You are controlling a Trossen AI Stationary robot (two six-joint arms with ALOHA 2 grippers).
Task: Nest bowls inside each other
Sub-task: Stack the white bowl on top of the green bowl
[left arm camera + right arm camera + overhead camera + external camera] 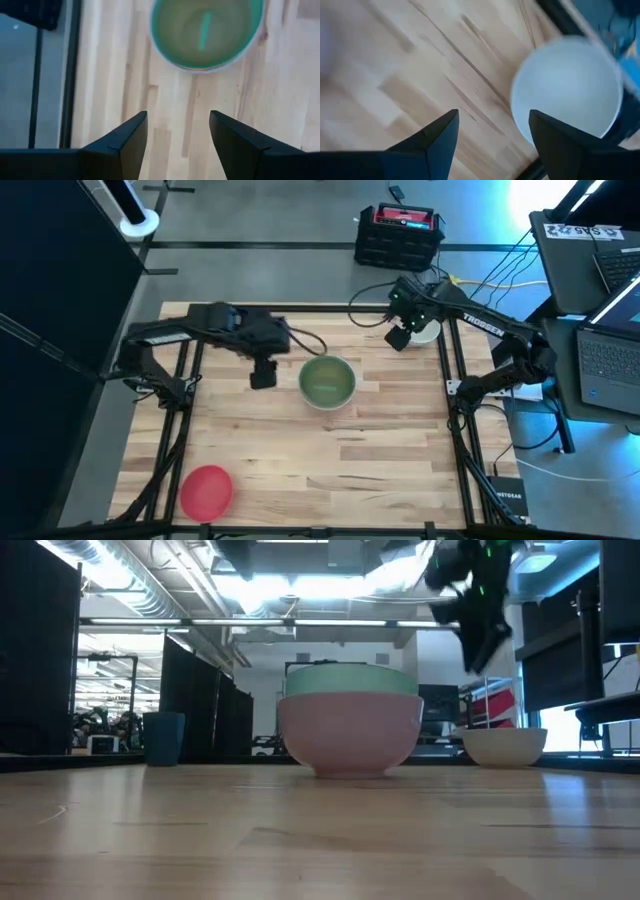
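Three bowl positions are on the wooden counter [350, 470], recorded here from left to right as seen from above.

At the near left corner we note a red bowl [206, 490], alone and well apart from the rest.

Left of centre, toward the far side, the left hand [263, 374] hangs over bare wood just left of the stack. We find its fingers [127, 142] about half open, with nothing between them. Its wrist view shows the stack ahead of the fingertips, apart from them.

At the centre, toward the far side, stands the stack: a green bowl [326, 379] seated inside a pale bowl [349, 735]. At counter level the green rim shows above the pale bowl's rim, and the pale bowl stands upright on the wood. From above, only a thin pale edge shows around the green one.

At the far right corner we note a white bowl [427, 331], upright, touching or very near the counter's dark edge frame. The right hand [397, 338] hangs above the counter just left of this bowl. Its fingers [437, 142] are likewise about half open and hold nothing. In its wrist view the white bowl lies beside one fingertip, and we cannot tell whether they touch.

Beyond the far edge, a black crate [398, 235] sits on the floor.
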